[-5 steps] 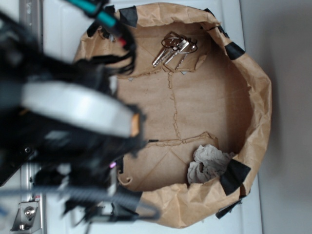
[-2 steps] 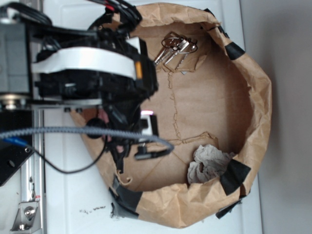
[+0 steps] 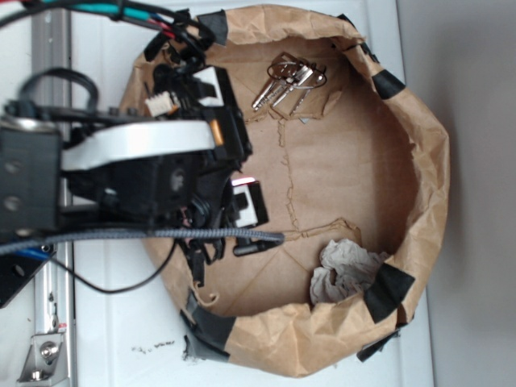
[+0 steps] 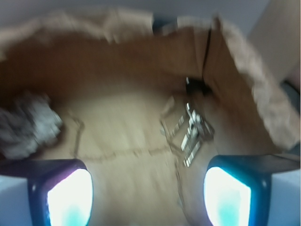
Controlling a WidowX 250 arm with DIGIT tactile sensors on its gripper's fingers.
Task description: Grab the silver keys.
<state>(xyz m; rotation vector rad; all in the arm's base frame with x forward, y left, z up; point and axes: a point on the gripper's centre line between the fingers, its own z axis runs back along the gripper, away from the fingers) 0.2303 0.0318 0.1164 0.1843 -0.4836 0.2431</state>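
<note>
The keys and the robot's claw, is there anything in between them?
No. In the wrist view only bare brown paper lies between the open gripper and the silver keys. The crumpled paper wad sits off to the side.

Bare brown paper floor [image 3: 339, 173] lies open between the bunch of silver keys [image 3: 289, 81] and the crumpled grey-beige paper wad [image 3: 345, 270], well apart. Rolled brown paper bag wall [image 3: 427, 161] rises close behind keys.
</note>
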